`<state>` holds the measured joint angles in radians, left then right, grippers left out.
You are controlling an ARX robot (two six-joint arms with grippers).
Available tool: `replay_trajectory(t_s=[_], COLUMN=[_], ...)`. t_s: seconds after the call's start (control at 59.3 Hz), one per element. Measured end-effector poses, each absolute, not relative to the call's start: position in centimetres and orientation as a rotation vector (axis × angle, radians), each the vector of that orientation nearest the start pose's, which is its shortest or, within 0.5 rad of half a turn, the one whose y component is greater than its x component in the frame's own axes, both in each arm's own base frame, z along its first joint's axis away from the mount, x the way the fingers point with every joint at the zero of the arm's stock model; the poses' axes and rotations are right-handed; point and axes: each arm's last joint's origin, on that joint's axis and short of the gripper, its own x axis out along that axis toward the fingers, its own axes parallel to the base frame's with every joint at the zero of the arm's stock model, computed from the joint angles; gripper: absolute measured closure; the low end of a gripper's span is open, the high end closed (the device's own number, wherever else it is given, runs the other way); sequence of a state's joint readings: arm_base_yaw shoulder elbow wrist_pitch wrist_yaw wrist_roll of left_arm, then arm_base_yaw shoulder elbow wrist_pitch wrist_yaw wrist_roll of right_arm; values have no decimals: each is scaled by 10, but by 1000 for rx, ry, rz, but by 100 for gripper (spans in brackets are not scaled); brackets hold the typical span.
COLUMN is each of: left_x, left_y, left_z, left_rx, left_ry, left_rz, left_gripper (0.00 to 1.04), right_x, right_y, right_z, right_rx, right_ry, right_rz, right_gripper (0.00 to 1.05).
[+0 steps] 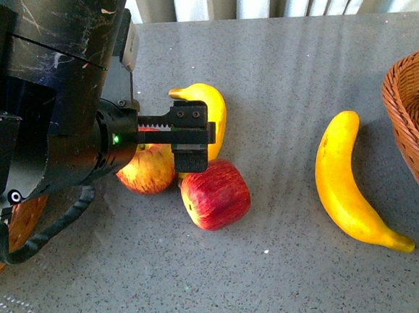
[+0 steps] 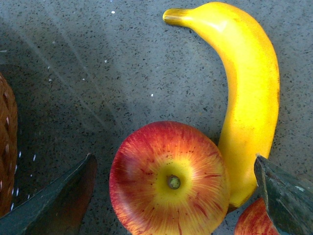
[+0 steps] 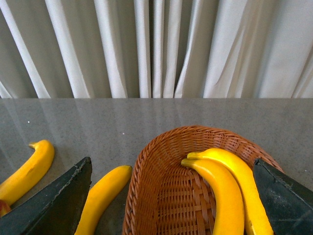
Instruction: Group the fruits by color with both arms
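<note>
My left gripper (image 1: 190,138) is open and hangs just above the red-yellow streaked apple (image 1: 147,170). In the left wrist view the gripper (image 2: 173,159) has this apple (image 2: 168,181) between its spread fingers (image 2: 54,200), not touching it. The darker red apple (image 1: 216,194) lies against it, at the frame's corner (image 2: 252,221). A yellow banana (image 1: 209,107) curves behind both apples (image 2: 249,93). A second banana (image 1: 349,182) lies alone on the table. My right gripper (image 3: 172,160) is open and empty above a wicker basket (image 3: 161,196) holding two more bananas (image 3: 220,196).
The wicker basket (image 1: 409,112) stands at the right edge of the grey table (image 1: 275,64). Another wicker basket (image 1: 22,218) shows at the lower left, mostly behind my left arm, and also in the left wrist view (image 2: 6,147). White curtains (image 3: 156,49) hang behind the table.
</note>
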<state>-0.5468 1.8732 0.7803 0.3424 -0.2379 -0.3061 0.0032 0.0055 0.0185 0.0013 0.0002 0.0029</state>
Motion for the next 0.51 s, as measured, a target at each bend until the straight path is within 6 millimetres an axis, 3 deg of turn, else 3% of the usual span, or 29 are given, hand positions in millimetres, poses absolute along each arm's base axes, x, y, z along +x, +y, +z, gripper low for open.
replay_trajectory(t_s=[0.506], left_x=[292], left_y=[-164], left_z=[90], left_rx=[24], left_ry=[745], left_rz=[-136], left_gripper=[9], right_x=[97], right_y=[0], right_z=[170], right_rx=[3], right_ry=[-14], right_rz=[3], right_gripper=[9])
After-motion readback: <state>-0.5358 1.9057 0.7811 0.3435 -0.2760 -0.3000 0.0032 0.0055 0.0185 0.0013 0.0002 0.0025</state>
